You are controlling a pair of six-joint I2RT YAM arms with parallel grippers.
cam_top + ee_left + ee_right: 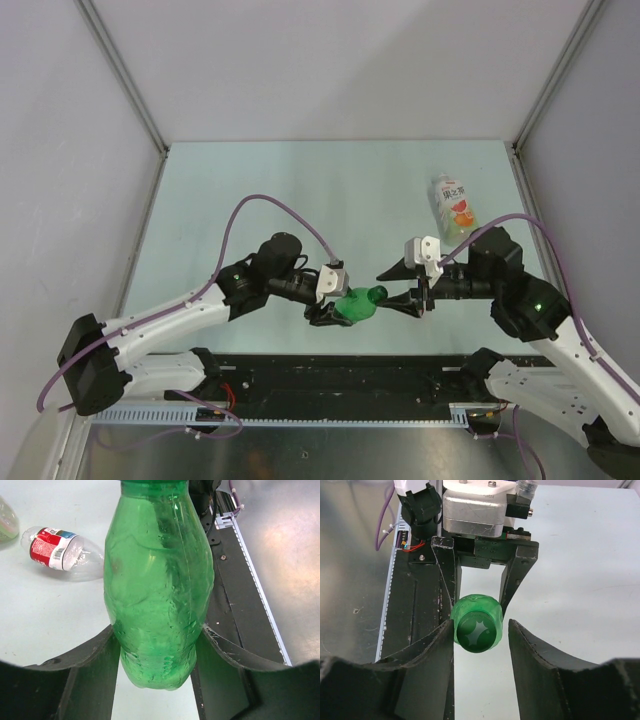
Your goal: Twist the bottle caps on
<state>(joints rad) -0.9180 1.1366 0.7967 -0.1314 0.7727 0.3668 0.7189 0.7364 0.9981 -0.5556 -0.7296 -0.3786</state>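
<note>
My left gripper is shut on the small green bottle and holds it sideways above the table, neck pointing right. In the left wrist view the bottle fills the gap between the jaws. The green cap sits on the bottle's neck. My right gripper is open with a finger on either side of the cap; there is a gap on the right side. The wider clear bottle lies at the back right. The slim clear bottle lies on its side. No red or white cap shows.
The table's black front rail and cable tray run just below both grippers. Grey enclosure walls close in the left, back and right sides. The purple cables arch above both arms.
</note>
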